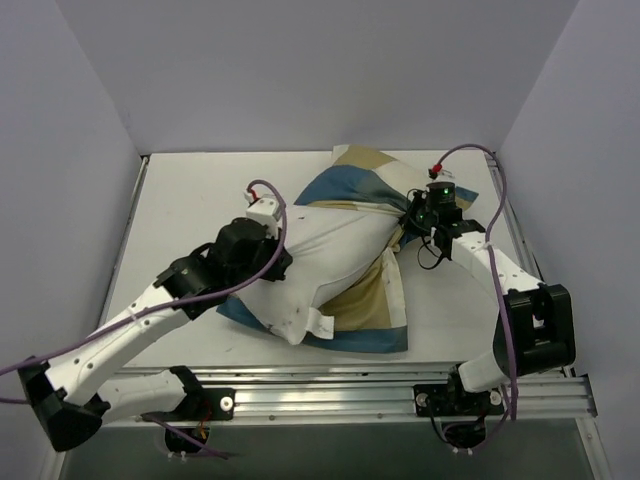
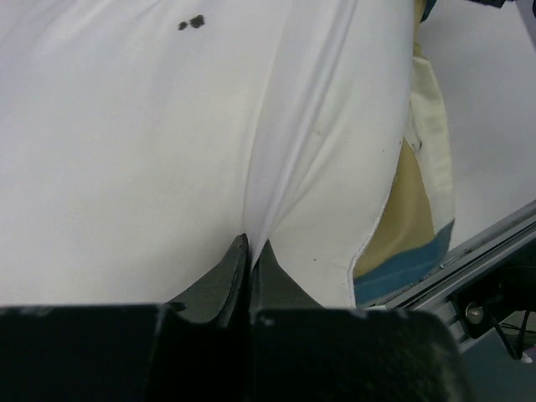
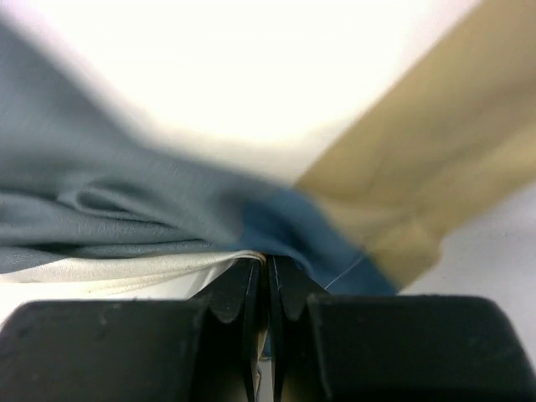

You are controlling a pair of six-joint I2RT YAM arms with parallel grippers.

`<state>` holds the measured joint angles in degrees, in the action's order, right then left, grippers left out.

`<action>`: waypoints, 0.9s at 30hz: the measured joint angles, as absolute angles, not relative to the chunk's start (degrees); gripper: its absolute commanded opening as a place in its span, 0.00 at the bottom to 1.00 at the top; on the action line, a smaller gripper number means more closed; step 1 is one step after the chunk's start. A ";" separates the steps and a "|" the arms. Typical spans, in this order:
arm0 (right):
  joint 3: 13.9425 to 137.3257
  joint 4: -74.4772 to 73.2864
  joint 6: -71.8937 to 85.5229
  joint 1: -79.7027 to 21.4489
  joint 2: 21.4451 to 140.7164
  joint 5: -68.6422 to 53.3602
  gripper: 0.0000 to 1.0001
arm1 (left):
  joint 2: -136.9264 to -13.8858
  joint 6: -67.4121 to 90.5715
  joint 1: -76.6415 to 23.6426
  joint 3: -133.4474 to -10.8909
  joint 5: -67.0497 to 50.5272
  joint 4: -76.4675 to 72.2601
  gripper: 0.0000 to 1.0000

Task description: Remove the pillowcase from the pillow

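The white pillow (image 1: 325, 255) lies across the table's middle, its near end with a small tag bare and its far end still inside the patchwork pillowcase (image 1: 365, 185). More of the pillowcase (image 1: 375, 310) lies under and beside the pillow at the front. My left gripper (image 1: 272, 262) is shut on a pinched fold of the pillow (image 2: 251, 167) at its left side. My right gripper (image 1: 412, 212) is shut on bunched blue and cream pillowcase fabric (image 3: 167, 226) at the pillow's right side. Two dark specks (image 2: 191, 23) mark the pillow.
White walls close in the table (image 1: 190, 190) at the left, back and right. A metal rail (image 1: 400, 385) runs along the near edge, also in the left wrist view (image 2: 477, 260). A purple cable (image 1: 505, 200) loops above the right arm.
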<state>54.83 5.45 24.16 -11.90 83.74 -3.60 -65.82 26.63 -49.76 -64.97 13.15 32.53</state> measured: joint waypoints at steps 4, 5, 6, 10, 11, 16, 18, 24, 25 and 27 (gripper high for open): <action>56.01 4.34 26.65 -7.35 85.80 -8.40 0.00 | -59.48 27.62 -46.72 -64.97 11.00 36.56 0.02; 56.21 3.84 27.05 -6.72 86.19 -9.63 0.00 | -58.37 27.75 -46.57 -64.97 10.26 37.52 0.02; 56.53 3.20 27.31 -6.28 86.56 -10.66 0.00 | -57.71 27.81 -46.54 -64.97 9.67 38.24 0.02; 58.04 0.51 28.03 -5.76 87.15 -12.93 0.00 | -56.99 28.08 -46.50 -64.97 8.62 41.01 0.02; 58.35 -0.16 28.01 -5.65 87.02 -13.39 0.00 | -56.97 28.21 -46.44 -64.97 8.58 41.47 0.02; 56.95 -3.42 26.96 -4.89 82.26 -15.86 0.20 | -55.02 29.32 -45.91 -62.46 5.54 41.89 0.48; 55.53 -4.36 26.22 -4.51 78.15 -14.87 0.41 | -53.12 29.93 -45.63 -60.25 3.57 44.07 0.87; 53.12 -5.39 24.08 -5.98 65.54 -12.43 0.81 | -53.49 31.33 -45.06 -59.77 0.08 47.24 0.94; 52.99 -5.54 23.70 -6.48 63.94 -12.49 0.85 | -54.48 31.18 -44.88 -60.69 -0.21 47.57 0.94; 52.93 -5.80 23.14 -7.44 61.34 -13.08 0.91 | -57.43 30.50 -44.14 -64.18 -0.32 48.51 0.94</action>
<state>52.93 -5.80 23.14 -7.44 61.34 -13.08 -57.43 30.50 -44.14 -64.18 -0.32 48.51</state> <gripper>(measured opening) 0.861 0.941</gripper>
